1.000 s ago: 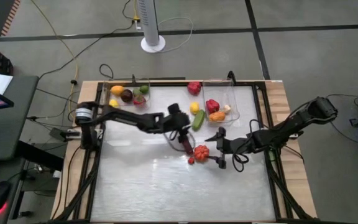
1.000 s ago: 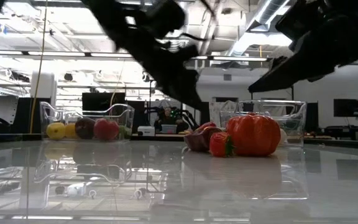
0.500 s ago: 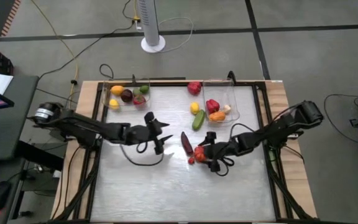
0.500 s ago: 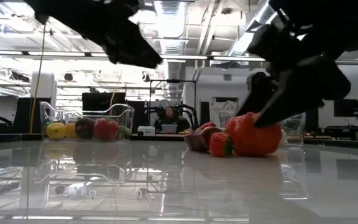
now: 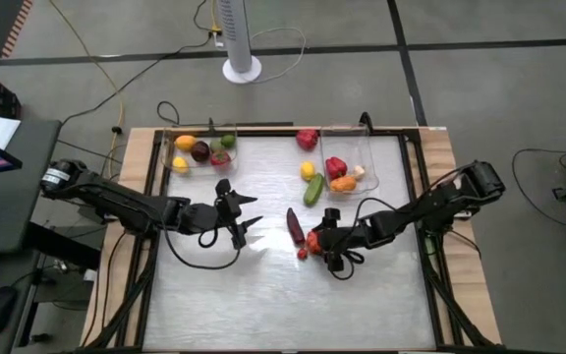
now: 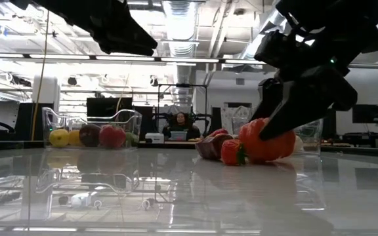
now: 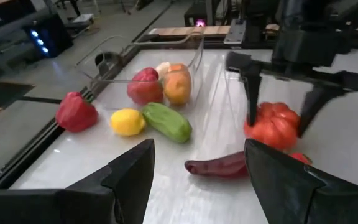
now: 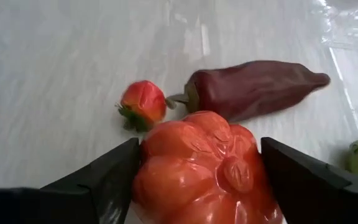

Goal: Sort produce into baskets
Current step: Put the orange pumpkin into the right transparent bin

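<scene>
high: right gripper (image 5: 324, 239) set around ribbed tomato (image 5: 316, 239) at table centre, pick in hand; left gripper (image 5: 236, 218) apart, open, empty | low: tomato on table, lift not yet made | right wrist: jaws flank glossy lobed tomato, not visibly clamped; closing needed, then carry to basket (image 5: 362, 162)

Tomato (image 5: 314, 240) half hidden under right gripper (image 5: 327, 242), fingertips cropped
</scene>
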{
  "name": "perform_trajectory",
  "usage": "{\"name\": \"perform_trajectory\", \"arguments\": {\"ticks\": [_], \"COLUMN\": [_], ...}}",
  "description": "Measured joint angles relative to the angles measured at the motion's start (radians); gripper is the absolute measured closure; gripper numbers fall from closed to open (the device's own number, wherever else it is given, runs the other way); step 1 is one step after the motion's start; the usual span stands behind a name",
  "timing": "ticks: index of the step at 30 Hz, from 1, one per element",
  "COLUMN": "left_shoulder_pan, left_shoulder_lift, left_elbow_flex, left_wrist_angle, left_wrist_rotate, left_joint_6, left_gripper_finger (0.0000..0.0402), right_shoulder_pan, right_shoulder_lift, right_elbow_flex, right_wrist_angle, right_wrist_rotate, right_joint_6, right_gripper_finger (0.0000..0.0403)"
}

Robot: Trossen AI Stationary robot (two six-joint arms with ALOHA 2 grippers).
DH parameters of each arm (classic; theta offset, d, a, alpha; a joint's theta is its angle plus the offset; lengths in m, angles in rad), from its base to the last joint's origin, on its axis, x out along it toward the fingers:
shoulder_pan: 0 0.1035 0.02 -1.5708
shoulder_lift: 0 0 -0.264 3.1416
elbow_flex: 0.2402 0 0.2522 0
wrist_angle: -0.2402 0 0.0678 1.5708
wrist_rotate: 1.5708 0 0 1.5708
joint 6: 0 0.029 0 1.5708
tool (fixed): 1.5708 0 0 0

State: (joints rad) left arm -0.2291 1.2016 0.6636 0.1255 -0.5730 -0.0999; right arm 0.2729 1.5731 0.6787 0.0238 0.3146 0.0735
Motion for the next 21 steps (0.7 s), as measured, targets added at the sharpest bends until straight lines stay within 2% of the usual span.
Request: {"name": "perform_trajectory", "arguments": {"ticks": [9,16,18,21], "left_shoulder_pan": [-0.005,-0.005,-0.005,-0.005], "left_shoulder_lift": [0.0,0.0,0.0,0.0], "left_elbow_flex": [0.0,0.0,0.0,0.0], "left_wrist_angle": [-0.044,-0.053,-0.066,-0.088], "left_wrist_rotate": [0.0,-0.007,-0.007,-0.007], "left_joint_6": [-0.019,-0.022,-0.034,-0.051], "left_gripper_finger": [0.0166,0.0166,0.0166,0.0166], "right_shoulder_pan": [0.006,-0.006,-0.019,-0.046], "right_shoulder_lift": [-0.084,-0.159,-0.189,-0.213], "right_elbow_flex": [0.119,0.251,0.264,0.264], "right_wrist_angle": [-0.198,-0.383,-0.411,-0.436], "right_wrist_rotate": [0.061,0.202,0.19,0.093], "right_joint_6": [-0.064,-0.124,-0.122,-0.116], "right_gripper_finger": [0.0084,0.0106,0.0111,0.0109]}}
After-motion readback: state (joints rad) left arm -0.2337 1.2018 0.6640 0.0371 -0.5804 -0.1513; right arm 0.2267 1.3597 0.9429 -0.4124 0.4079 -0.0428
